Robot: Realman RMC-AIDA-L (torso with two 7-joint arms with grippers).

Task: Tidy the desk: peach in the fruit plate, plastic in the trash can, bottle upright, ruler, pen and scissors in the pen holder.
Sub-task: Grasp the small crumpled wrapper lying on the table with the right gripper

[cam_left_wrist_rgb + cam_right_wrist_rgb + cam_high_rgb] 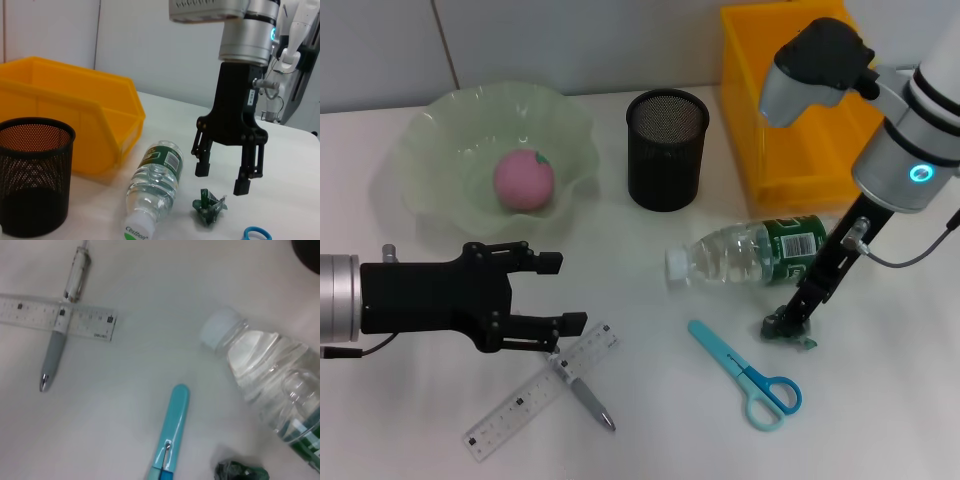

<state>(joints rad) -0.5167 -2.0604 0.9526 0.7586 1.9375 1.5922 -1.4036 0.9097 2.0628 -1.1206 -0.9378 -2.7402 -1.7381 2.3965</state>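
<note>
My right tool (222, 181) hangs open just above the plastic (208, 207); my left tool (565, 292) open, empty. Peach (524, 180) in plate (440, 170).

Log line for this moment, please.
peach in plate | right gripper open above plastic | bottle lying | left gripper open near ruler

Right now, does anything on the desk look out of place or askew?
Yes. The bottle lies on its side. The pen lies crossed over the ruler. The scissors are loose on the desk, and a crumpled plastic scrap sits under the open right gripper.
</note>
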